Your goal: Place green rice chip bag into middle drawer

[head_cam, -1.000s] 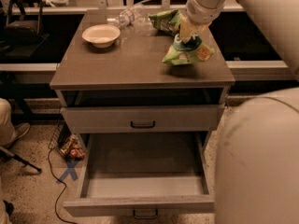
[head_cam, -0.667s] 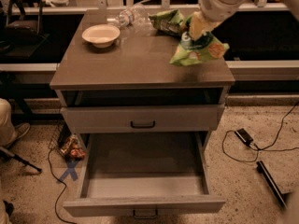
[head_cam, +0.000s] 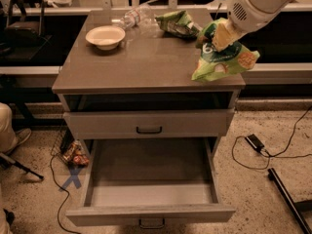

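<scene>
Speckled flooring surrounds a grey cabinet whose counter (head_cam: 146, 67) carries a pale bowl (head_cam: 105, 36), a clear bottle (head_cam: 130, 18) and a smaller green bag (head_cam: 176, 22) at the back. Over the counter's right front corner, the pincer (head_cam: 220, 37) is clamped on the upper part of the green rice chip bag (head_cam: 226, 62), which hangs crumpled beneath it, apparently lifted off the surface. The middle drawer (head_cam: 151, 174) stands pulled out below, well apart from the bag and empty. The glossy film looks slippery, so the bag could slide free during the descent. It could also snag on the counter edge or the closed upper drawer (head_cam: 146, 123), or land on the floor beside the drawer wall.
</scene>
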Robot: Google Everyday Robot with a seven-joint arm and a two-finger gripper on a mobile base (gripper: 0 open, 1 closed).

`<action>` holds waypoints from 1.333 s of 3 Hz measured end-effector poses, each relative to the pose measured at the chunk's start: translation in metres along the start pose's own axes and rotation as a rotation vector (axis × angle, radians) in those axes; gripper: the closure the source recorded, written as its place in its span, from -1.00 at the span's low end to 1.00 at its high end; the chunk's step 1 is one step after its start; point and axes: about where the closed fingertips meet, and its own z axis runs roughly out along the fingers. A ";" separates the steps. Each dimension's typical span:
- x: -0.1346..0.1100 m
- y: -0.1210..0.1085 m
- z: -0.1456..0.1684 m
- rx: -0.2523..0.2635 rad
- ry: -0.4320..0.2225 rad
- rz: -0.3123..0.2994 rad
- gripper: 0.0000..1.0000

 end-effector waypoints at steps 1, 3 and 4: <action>0.018 0.012 0.003 -0.047 0.019 -0.053 1.00; 0.152 0.108 0.032 -0.381 0.158 -0.277 1.00; 0.152 0.108 0.032 -0.381 0.158 -0.277 1.00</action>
